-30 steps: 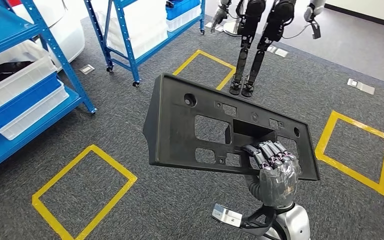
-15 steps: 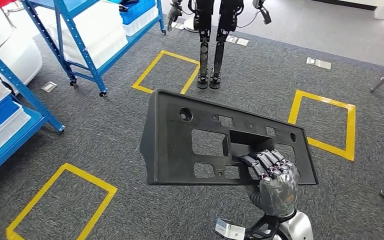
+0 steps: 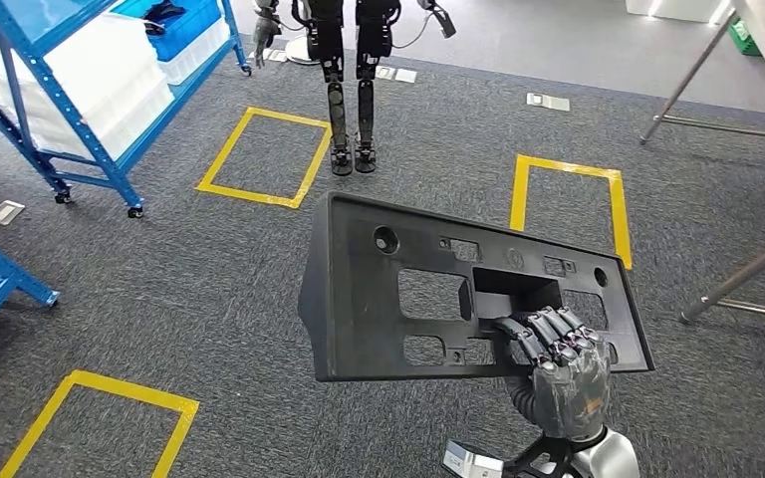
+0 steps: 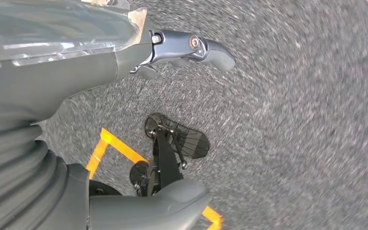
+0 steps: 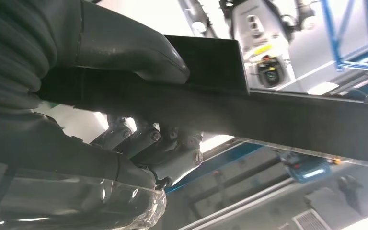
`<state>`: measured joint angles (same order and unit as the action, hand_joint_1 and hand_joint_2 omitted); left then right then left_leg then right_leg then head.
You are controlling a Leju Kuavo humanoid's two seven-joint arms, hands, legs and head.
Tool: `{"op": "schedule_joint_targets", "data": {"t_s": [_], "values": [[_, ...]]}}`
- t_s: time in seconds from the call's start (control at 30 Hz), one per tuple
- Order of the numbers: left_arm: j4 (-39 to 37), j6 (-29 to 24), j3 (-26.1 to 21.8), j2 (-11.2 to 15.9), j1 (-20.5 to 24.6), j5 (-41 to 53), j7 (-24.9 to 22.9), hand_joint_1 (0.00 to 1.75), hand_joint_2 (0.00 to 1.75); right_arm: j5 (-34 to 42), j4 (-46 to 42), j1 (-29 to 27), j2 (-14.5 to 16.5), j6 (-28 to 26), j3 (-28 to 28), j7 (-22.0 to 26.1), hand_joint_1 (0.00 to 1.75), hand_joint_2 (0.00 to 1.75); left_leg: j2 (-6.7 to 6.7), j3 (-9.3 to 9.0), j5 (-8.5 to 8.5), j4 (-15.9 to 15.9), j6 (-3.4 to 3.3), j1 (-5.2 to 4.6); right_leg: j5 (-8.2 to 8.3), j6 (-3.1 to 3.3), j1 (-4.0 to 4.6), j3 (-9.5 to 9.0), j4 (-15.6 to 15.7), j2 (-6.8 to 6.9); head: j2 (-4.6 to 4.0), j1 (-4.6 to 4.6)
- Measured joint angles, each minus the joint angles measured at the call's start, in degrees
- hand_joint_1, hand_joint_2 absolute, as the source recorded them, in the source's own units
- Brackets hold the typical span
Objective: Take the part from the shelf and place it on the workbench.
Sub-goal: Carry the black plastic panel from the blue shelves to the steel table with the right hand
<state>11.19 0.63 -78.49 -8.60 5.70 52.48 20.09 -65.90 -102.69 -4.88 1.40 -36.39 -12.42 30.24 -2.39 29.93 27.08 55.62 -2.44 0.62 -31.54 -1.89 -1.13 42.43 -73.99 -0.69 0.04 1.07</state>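
Black plastic part (image 3: 428, 289) is held up above the grey carpet (image 3: 209, 269), tilted, in front of the robot. Right hand (image 3: 558, 368) grips its lower edge, fingers (image 3: 543, 329) clamped through a central opening, thumb behind. Left hand (image 4: 76, 62) hangs over the floor, fingers apart, holding nothing. Blue shelf (image 3: 70, 100) stands well apart, beside yellow floor markings (image 3: 259, 159)

head: high, forward-down | wrists: close behind hands | shared: carpet (image 3: 209, 279)
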Motion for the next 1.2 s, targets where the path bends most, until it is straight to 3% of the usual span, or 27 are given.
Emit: {"op": "schedule_joint_targets", "data": {"t_s": [0.03, 0.1, 0.13, 0.2, 0.27, 0.33, 0.4, 0.47, 0.5, 0.53, 0.57, 0.63, 0.7, 0.77, 0.8, 0.87, 0.93, 1.0, 1.03, 1.07, 1.1, 1.13, 1.2], "values": [[0.0, 0.1, 0.0, 0.0, 0.0, 0.2, -0.1, 0.00, 1.75, 0.0, -0.1, -0.4, 0.1, 0.0, 0.4, 0.3, 1.75, 1.75, -0.79, -0.04, 0.08, 0.0, 0.09, -0.01, 0.64, -0.54, -0.21, -0.83, 1.3, 0.28, 0.00, 0.02], [0.0, 0.1, 0.2, 0.0, 0.1, 0.5, -0.3, 0.00, 1.75, 0.0, -0.4, -0.9, 0.3, 0.0, 1.1, 0.9, 1.75, 1.75, -2.19, -0.27, 0.35, 0.1, 0.50, -0.03, 3.37, -1.50, -0.59, -5.46, 9.5, 2.30, 0.00, 0.02], [0.0, 0.0, 0.2, 0.1, 0.1, 0.7, -0.6, 0.00, 1.75, 0.0, -0.5, -0.9, 0.4, 0.0, 1.3, 1.0, 1.75, 1.75, -2.80, -0.37, 0.61, 0.2, 0.88, -0.16, 4.59, -1.63, -0.48, -7.69, 13.4, 3.51, 0.00, 0.02], [0.0, -0.1, 0.3, 0.1, 0.2, 0.8, -1.0, 0.00, 1.75, 0.0, -0.8, -1.1, 0.7, 0.0, 1.6, 1.2, 1.75, 1.75, -3.95, -0.64, 1.07, 0.4, 1.63, -0.36, 5.80, -1.17, -0.12, -9.72, 17.3, 4.63, 0.00, -0.06], [0.0, -0.3, 0.4, 0.1, 0.3, 0.9, -1.3, 0.00, 1.75, 0.0, -1.0, -1.4, 0.8, 0.0, 1.9, 1.3, 1.75, 1.75, -4.87, -0.92, 1.27, 0.4, 2.32, -0.18, 6.09, -0.33, 0.07, -9.52, 17.4, 3.28, 0.00, -0.12], [0.0, -0.4, 0.5, 0.0, 0.5, 0.8, -1.3, 0.00, 1.75, -0.2, -1.2, -1.4, 1.1, 0.0, 2.1, 1.1, 1.75, 1.75, -2.78, -0.48, 2.67, 1.9, 2.95, 0.29, 6.36, 0.62, -0.22, -9.54, 17.5, 1.97, 0.00, -0.28], [0.0, -0.5, 0.5, 0.0, 0.4, 0.8, -1.3, 0.00, 1.75, -0.4, -1.4, -1.3, 1.5, 0.0, 2.1, 0.7, 1.75, 1.75, 0.95, 2.12, 6.41, 8.0, 3.21, 0.53, 6.55, 1.41, -0.38, -9.59, 17.6, 0.75, 0.00, -0.53], [0.0, -0.5, 0.5, -0.1, 0.2, 0.8, -1.4, 0.00, 1.75, -0.5, -1.4, -1.2, 1.8, 0.0, 2.1, 0.1, 1.75, 1.75, 2.39, 6.09, 9.73, 16.0, 3.22, 0.55, 6.60, 1.78, -0.07, -9.55, 17.6, -0.61, 0.00, -0.57], [0.0, -0.5, 0.5, 0.0, 0.1, 0.8, -1.5, 0.00, 1.75, -0.6, -1.4, -1.2, 1.8, 0.0, 2.1, -0.2, 1.75, 1.75, 2.53, 7.29, 9.90, 18.1, 3.18, 0.55, 6.63, 1.83, 0.07, -9.55, 17.5, -1.41, 0.00, -0.57], [0.0, -0.4, 0.5, 0.0, 0.1, 0.8, -1.7, 0.00, 1.75, -0.9, -1.4, -1.2, 1.8, 0.0, 2.0, -0.8, 1.75, 1.75, 2.58, 7.44, 8.88, 17.8, 3.08, 0.56, 6.64, 1.85, 0.16, -9.56, 17.5, -2.23, 0.00, -0.57], [0.0, -0.4, 0.5, 0.0, 0.0, 0.8, -1.9, 0.00, 1.75, -1.2, -1.4, -1.2, 1.8, 0.0, 1.9, -1.6, 1.75, 1.75, 2.78, 6.37, 6.85, 15.1, 2.96, 0.59, 6.65, 1.84, 0.19, -9.60, 17.4, -3.05, 0.00, -0.57], [0.0, -0.2, 0.5, 0.0, 0.1, 0.9, -2.1, 0.00, 1.75, -1.8, -1.4, -1.0, 1.6, 0.0, 1.5, -3.4, 1.75, 1.75, 4.74, 2.82, 2.80, 7.1, 2.76, 0.77, 6.64, 1.76, 0.35, -9.51, 17.1, -4.51, 0.00, -0.58], [0.0, -0.1, 0.5, 0.1, 0.0, 0.9, -2.3, 0.00, 1.75, -2.0, -1.3, -0.7, 1.3, 0.0, 0.8, -4.8, 1.75, 1.75, 6.39, 0.92, 1.36, 2.6, 2.58, 0.78, 6.74, 1.38, 0.58, -9.02, 16.8, -5.75, 0.00, -0.54], [0.0, 0.0, 0.5, 0.2, 0.1, 1.1, -2.4, 0.00, 1.75, -2.0, -1.2, -0.7, 0.8, 0.0, 0.2, -5.7, 1.75, 1.75, 5.64, 0.80, 1.22, 2.1, 2.03, 0.41, 7.11, 0.61, 0.61, -8.29, 16.9, -6.92, 0.00, -0.50], [0.0, 0.1, 0.5, 0.2, 0.2, 1.2, -2.4, 0.00, 1.75, -2.1, -1.1, -0.7, 0.4, 0.0, -0.1, -6.1, 1.75, 1.75, 4.95, 0.76, 0.93, 1.8, 1.56, 0.30, 7.16, 0.32, 0.53, -7.95, 16.7, -6.74, 0.00, -0.51], [0.0, 0.4, 0.5, 0.3, 0.2, 1.3, -2.4, 0.00, 1.75, -2.7, -0.8, -0.7, -0.5, 0.0, -0.7, -6.6, 1.75, 1.75, 3.51, 0.73, 0.39, 1.3, 0.56, 0.30, 5.64, 0.22, 0.57, -6.26, 14.1, -3.98, 0.00, -0.26], [0.0, 0.6, 0.5, 0.4, 0.1, 1.4, -2.4, 0.00, 1.75, -3.4, -0.4, -0.6, -1.1, 0.0, -1.5, -6.9, 1.75, 1.75, 1.86, 0.88, 0.25, 1.1, 0.10, 0.18, 1.92, 0.40, 0.44, -2.72, 6.7, -0.77, 0.00, 0.04], [0.0, 0.7, 0.4, 0.6, 0.1, 1.5, -2.4, 0.00, 1.75, -3.9, 0.0, -0.6, -1.5, 0.0, -2.2, -7.0, 1.75, 1.75, 0.08, 1.03, 0.26, 1.1, 0.09, 0.03, -0.75, -0.06, 0.12, 0.39, -0.2, -0.07, 0.00, 0.13], [0.0, 0.7, 0.4, 0.7, 0.0, 1.5, -2.4, 0.00, 1.75, -4.1, 0.2, -0.6, -1.7, 0.0, -2.5, -7.0, 1.75, 1.75, -0.72, 1.06, 0.28, 1.1, 0.12, 0.00, -0.80, -0.55, -0.03, 0.37, -0.8, 0.09, 0.00, 0.15], [0.0, 0.7, 0.4, 0.7, 0.1, 1.5, -2.4, 0.00, 1.75, -4.3, 0.4, -0.6, -1.9, 0.0, -2.7, -7.0, 1.75, 1.75, -1.47, 1.02, 0.33, 1.1, 0.20, -0.01, 0.02, -1.13, -0.18, -1.01, 1.3, 0.44, 0.00, 0.16], [0.0, 0.7, 0.4, 0.7, 0.1, 1.5, -2.4, 0.00, 1.75, -4.4, 0.6, -0.6, -2.0, 0.0, -3.0, -7.0, 1.75, 1.75, -2.14, 0.92, 0.43, 1.1, 0.36, -0.01, 1.33, -1.65, -0.35, -3.45, 5.4, 1.38, 0.00, 0.16], [0.0, 0.7, 0.4, 0.7, 0.1, 1.5, -2.4, 0.00, 1.75, -4.4, 0.8, -0.5, -2.1, 0.0, -3.2, -7.0, 1.75, 1.75, -2.77, 0.79, 0.60, 1.2, 0.62, -0.15, 2.66, -1.90, -0.41, -6.06, 10.0, 3.20, 0.00, 0.19], [0.0, 0.7, 0.4, 0.8, 0.1, 1.5, -2.5, 0.00, 1.75, -4.5, 1.1, -0.4, -2.2, 0.0, -3.6, -7.1, 1.75, 1.75, -3.90, 0.39, 1.02, 1.4, 1.33, -0.46, 4.51, -1.66, -0.15, -9.45, 15.7, 5.95, 0.00, 0.00]]}}
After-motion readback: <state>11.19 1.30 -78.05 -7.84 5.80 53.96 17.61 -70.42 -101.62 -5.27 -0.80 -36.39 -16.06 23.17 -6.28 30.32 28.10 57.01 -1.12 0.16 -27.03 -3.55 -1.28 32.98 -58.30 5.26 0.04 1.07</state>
